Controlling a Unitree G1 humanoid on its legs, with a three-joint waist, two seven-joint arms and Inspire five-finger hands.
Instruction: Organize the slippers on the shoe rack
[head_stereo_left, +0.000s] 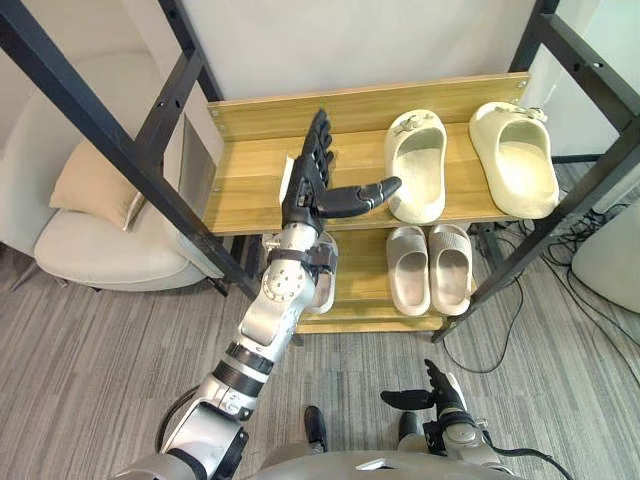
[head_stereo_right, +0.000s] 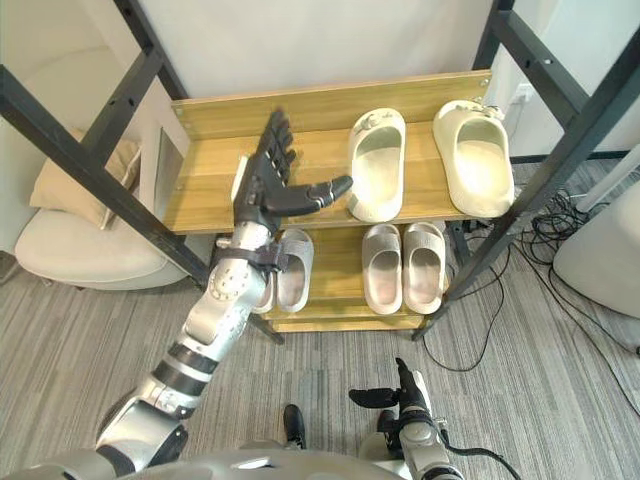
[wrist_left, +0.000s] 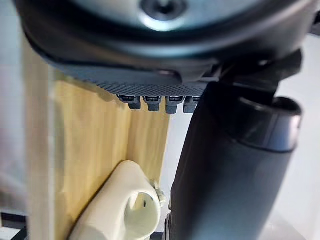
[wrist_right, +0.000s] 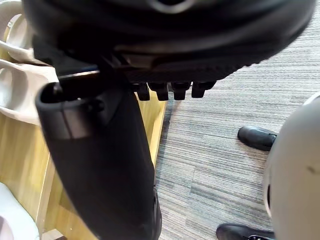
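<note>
My left hand (head_stereo_left: 305, 192) was up over the bare left half of the shoe rack's (head_stereo_left: 195, 75) top shelf (head_stereo_left: 245, 185). Its fingers (head_stereo_left: 319, 140) were straight and its thumb (head_stereo_left: 360, 198) stuck out sideways; it had hold of nothing. The thumb tip reached the side of a cream slipper (head_stereo_left: 417, 165), though I could not tell whether it touched. A second cream slipper (head_stereo_left: 515, 160) lay to the right of the first, apart from it, both toes towards the back board. On the lower shelf (head_stereo_left: 363, 272) a beige pair (head_stereo_left: 430, 268) sat side by side, and a pale pair (head_stereo_right: 290, 270) lay partly hidden behind my left forearm. My right hand (head_stereo_left: 440, 396) hung low over the carpet, loose and holding nothing. A pale armchair (head_stereo_left: 95, 245) with a cushion (head_stereo_left: 95, 185) stood to the left of the rack.
</note>
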